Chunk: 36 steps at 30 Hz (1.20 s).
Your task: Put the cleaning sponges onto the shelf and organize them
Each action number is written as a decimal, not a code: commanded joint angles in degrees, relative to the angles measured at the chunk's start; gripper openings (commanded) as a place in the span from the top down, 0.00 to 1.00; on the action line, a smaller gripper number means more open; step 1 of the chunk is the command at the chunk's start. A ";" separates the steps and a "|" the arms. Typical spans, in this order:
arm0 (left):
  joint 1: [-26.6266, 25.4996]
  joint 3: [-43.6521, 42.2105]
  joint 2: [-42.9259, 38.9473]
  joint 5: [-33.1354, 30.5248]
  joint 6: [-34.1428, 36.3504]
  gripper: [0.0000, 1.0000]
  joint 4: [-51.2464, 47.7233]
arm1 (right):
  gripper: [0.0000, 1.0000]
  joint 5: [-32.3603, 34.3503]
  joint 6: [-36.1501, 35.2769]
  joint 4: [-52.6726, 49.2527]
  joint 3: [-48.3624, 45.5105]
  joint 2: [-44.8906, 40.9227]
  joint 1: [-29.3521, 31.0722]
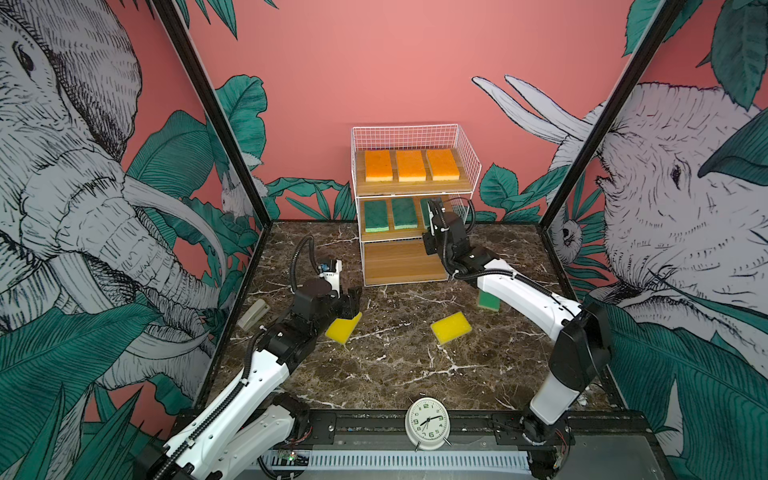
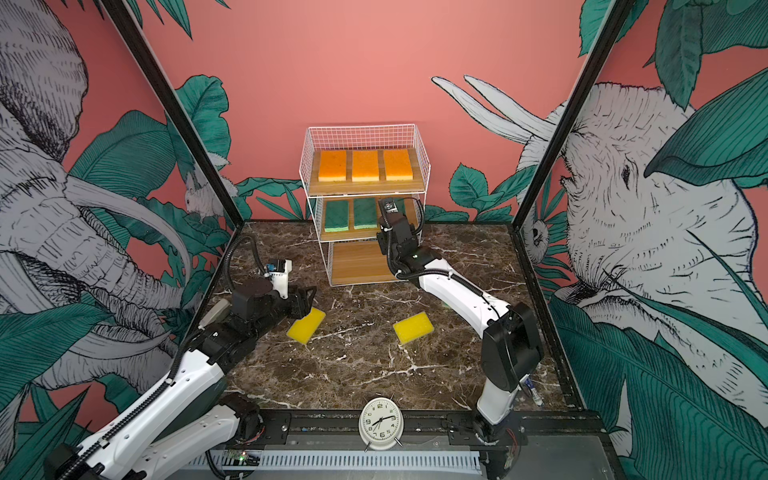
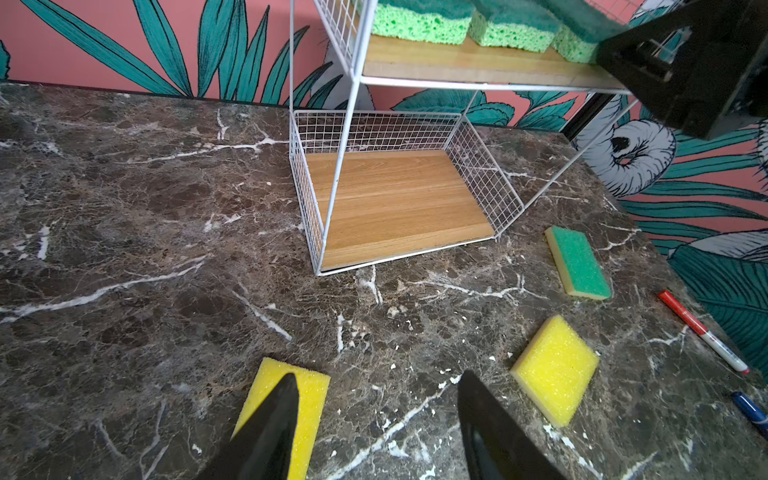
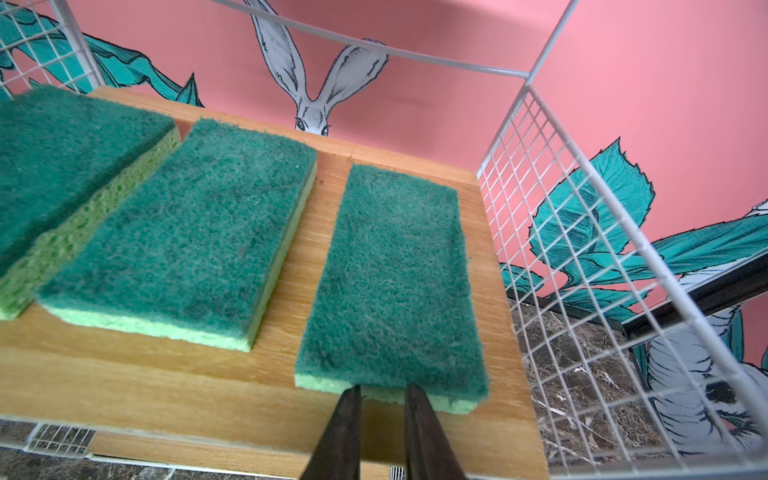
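Right claw (image 4: pixel 383 390) at green sponge (image 4: pixel 395 282)

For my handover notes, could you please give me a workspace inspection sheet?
Surface: dark marble tabletop.
Job's things: shelf holds three orange sponges on top, three green sponges mid-tier, bottom board bare; two yellow sponges, one loose green sponge on tabletop.
Clutter: alarm clock, grey stapler, red marker, blue marker.
Grippers: left gripper open by yellow sponge; right gripper partly open at shelved sponge's edge.
Cables: black conduits on arms.
Surroundings: jungle mural walls.
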 commanded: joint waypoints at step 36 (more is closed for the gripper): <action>0.34 -0.58 -0.01 -0.35 -1.07 0.40 1.60 | 0.77 0.87 -6.10 5.93 1.42 2.82 -0.24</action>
